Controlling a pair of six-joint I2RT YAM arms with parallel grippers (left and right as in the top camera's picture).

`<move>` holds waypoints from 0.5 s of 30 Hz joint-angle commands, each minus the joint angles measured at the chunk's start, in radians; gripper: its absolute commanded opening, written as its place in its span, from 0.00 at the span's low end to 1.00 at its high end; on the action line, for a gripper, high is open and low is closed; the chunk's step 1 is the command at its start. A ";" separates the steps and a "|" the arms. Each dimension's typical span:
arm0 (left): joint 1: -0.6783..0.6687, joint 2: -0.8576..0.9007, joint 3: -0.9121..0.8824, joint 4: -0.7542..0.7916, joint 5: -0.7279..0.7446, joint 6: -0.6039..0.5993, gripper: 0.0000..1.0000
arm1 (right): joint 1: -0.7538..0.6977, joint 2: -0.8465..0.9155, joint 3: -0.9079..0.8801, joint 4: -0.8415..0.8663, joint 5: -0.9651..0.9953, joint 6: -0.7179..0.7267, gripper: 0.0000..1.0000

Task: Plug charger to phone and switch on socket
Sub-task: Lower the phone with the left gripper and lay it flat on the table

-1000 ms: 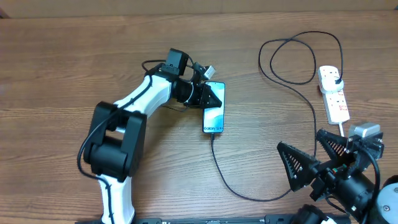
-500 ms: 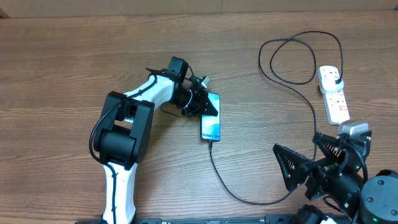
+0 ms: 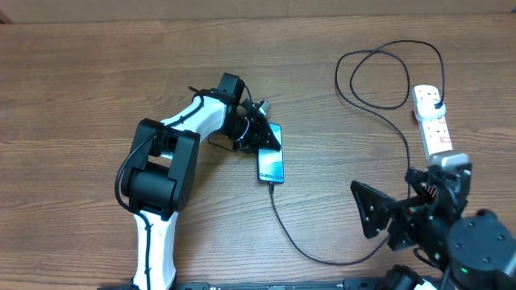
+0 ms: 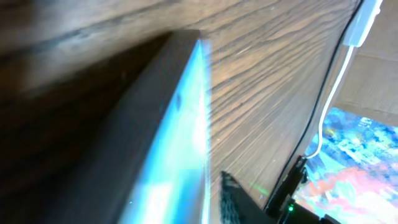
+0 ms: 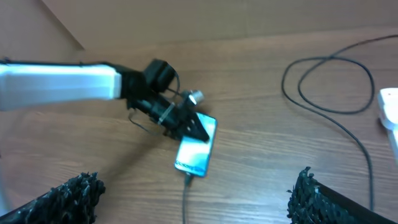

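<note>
Overhead: slim blue-screen phone (image 3: 272, 163) lies flat on table middle. Thin black charger cable (image 3: 276, 211) looks plugged into its bottom end. Left gripper (image 3: 260, 137) sits on phone top, maybe steadying it; jaws unclear. Right gripper (image 3: 385, 189) gapes wide, empty, near long white socket strip (image 3: 433, 121), likely going for switch.

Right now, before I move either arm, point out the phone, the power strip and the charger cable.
phone (image 3: 272, 166): overhead view, middle of its lit screen.
power strip (image 3: 435, 129): overhead view, white body by the red switch markings.
charger cable (image 5: 185, 200): right wrist view, the stretch just below the phone.
</note>
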 commanded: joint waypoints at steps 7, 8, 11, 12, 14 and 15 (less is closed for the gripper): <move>0.005 0.016 0.002 0.000 -0.153 0.004 0.55 | -0.003 0.043 0.000 -0.053 0.095 0.149 1.00; 0.005 0.016 0.002 0.000 -0.172 0.004 0.57 | -0.003 0.043 0.000 -0.069 0.112 0.173 1.00; 0.003 0.016 0.002 -0.001 -0.233 -0.024 0.62 | -0.003 0.043 0.000 -0.113 0.143 0.213 1.00; 0.003 0.016 0.002 -0.001 -0.251 -0.039 0.63 | -0.003 0.043 0.000 -0.115 0.143 0.214 1.00; 0.002 0.016 0.002 -0.005 -0.268 -0.042 0.63 | -0.003 0.043 0.000 -0.114 0.143 0.214 1.00; 0.002 0.016 0.002 -0.014 -0.277 -0.041 0.63 | -0.003 0.043 0.000 -0.113 0.144 0.214 1.00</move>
